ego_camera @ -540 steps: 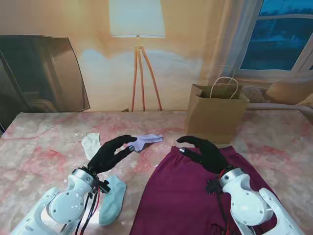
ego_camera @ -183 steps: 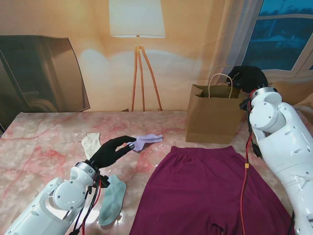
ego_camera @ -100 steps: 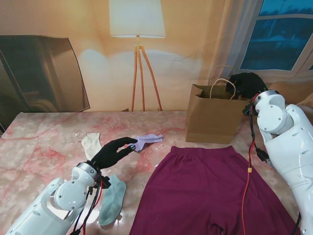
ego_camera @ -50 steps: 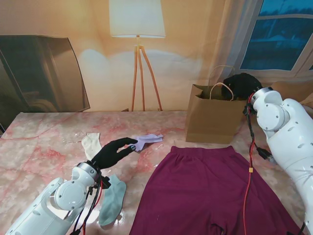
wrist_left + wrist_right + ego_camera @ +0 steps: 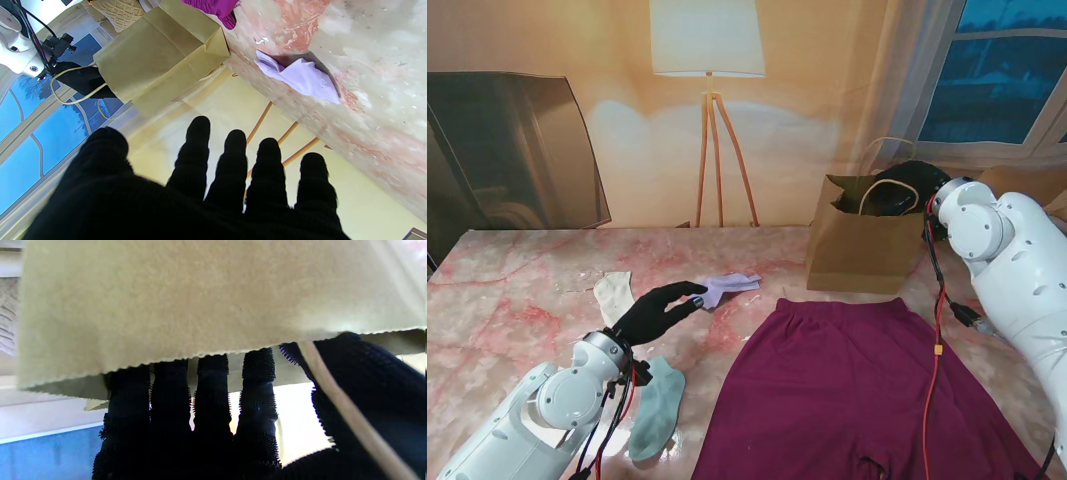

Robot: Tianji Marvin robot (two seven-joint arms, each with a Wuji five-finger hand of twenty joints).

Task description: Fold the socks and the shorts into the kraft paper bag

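The kraft paper bag (image 5: 864,238) stands upright at the far right of the table. My right hand (image 5: 901,189) is at its mouth, fingers (image 5: 213,406) straight and dipping behind the bag wall (image 5: 200,300), tips hidden; a cord handle (image 5: 347,406) crosses the thumb. The maroon shorts (image 5: 847,385) lie flat in front of the bag. My left hand (image 5: 659,311) hovers open, its fingers (image 5: 233,163) spread, pointing at a crumpled lavender sock (image 5: 728,287) (image 5: 300,78). Just left of this hand lies a cream sock (image 5: 613,296), with a mint sock (image 5: 657,408) beside the left wrist.
A floor lamp (image 5: 712,120) stands behind the table's far edge. A dark panel (image 5: 512,150) leans at the far left. Cushions (image 5: 1027,185) sit behind the bag, on the right. Pink marble tabletop (image 5: 517,290) shows around the socks.
My right hand has moved left and down from above the bag's right rim into its mouth. The left hand and the clothes have stayed put.
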